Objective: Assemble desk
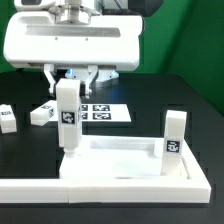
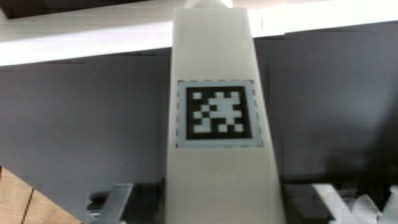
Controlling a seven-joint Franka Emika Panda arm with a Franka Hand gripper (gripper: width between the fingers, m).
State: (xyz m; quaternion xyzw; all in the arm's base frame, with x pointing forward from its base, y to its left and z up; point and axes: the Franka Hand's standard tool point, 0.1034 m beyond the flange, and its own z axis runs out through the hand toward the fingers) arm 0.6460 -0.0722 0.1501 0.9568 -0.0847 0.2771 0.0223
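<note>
1. Step in hand, as I judge it: fitting a leg (image 1: 67,115) into a corner socket of the desk top (image 1: 120,156), at the exterior view's left.
2. The gripper (image 1: 72,78) hangs over that leg, closed on it. Its fingers (image 2: 121,200) clamp the top with no gap on either side.
3. Next move probably calls for twisting the leg home, if it is not yet seated.
4. A second leg (image 1: 174,133) stands upright at the desk top's opposite corner.
5. Two loose legs (image 1: 42,113) lie beyond the desk top, beside the marker board (image 1: 100,110).
6. The desk is white plastic. Its top is a rimmed tray, and each leg bears a black-and-white tag (image 2: 217,112).
</note>
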